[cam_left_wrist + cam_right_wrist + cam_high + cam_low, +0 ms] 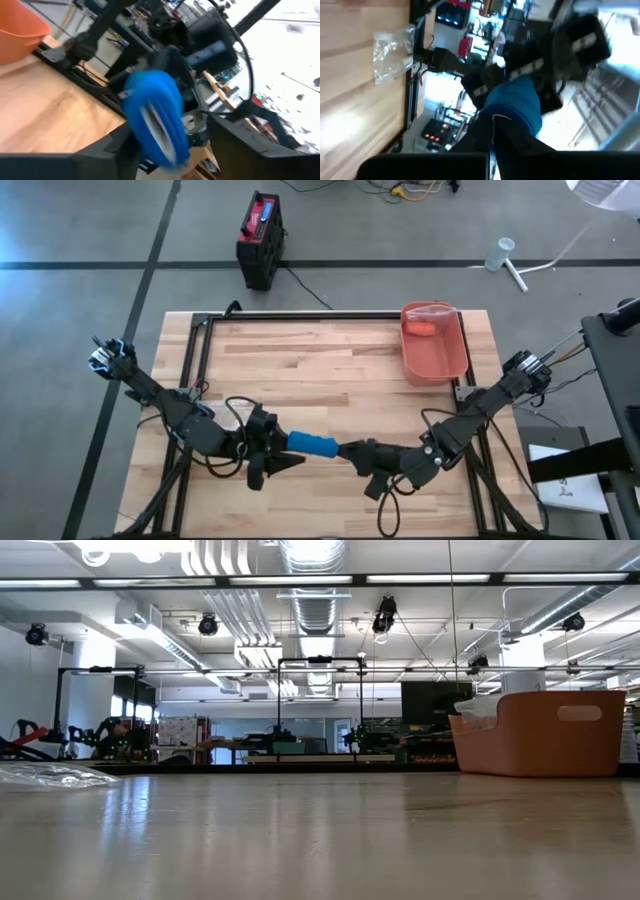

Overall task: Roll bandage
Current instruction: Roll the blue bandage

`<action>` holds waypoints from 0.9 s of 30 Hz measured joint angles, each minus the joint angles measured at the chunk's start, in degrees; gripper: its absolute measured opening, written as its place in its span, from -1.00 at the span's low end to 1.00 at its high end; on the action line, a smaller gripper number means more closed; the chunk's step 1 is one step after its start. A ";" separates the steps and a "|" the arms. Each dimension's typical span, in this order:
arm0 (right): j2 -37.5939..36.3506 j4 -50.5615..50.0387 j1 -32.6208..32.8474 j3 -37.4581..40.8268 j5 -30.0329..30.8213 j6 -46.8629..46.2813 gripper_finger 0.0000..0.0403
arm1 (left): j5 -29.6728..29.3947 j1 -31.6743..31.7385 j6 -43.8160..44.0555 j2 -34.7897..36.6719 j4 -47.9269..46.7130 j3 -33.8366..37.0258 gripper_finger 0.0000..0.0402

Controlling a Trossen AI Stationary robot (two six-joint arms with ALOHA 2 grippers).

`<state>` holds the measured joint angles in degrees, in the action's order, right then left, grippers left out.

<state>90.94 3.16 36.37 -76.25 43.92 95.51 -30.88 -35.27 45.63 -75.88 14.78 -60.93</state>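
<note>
A blue bandage roll (310, 444) hangs level above the table's near middle, between my two grippers. My left gripper (284, 444) stands at the roll's left end, open, with the roll's end face (152, 117) between its two fingers. My right gripper (345, 450) is at the roll's right end, shut on the bandage (515, 105). Neither the arms nor the bandage appear in the low view, so they are up off the tabletop. My left gripper has its fingers on either side of the roll's left end (165, 135), coming level from the table's left. One finger (117, 147) lies close against the roll and the other (235, 142) stands apart; I cannot tell whether it touches. My right gripper pinches the bandage's right end (512, 112) between its shut fingers. It comes level from the table's right, along the roll. The roll is lifted clear of the table and reaches toward the left gripper.
An orange bin (450, 355) stands at the far right of the table, with a small orange thing inside. A clear plastic bag (392, 52) lies on the wood by the black frame rail (190, 360). A black and red box (260, 240) sits on the floor beyond the far edge.
</note>
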 joint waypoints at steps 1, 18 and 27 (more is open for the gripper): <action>0.00 -0.05 0.14 0.00 -0.36 1.33 -0.99 | -0.40 0.12 0.14 0.00 -0.77 0.00 0.00; 0.15 0.24 1.58 0.16 0.67 4.21 -0.99 | -2.12 0.33 -5.04 -0.35 -3.34 -0.04 -0.96; -0.01 0.65 1.67 0.12 1.37 4.18 -0.99 | -1.90 0.30 -9.73 2.13 -5.85 -0.04 -0.56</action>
<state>90.93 3.81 38.04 -76.13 45.29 99.69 -32.77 -34.96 35.90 -73.75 8.93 -60.97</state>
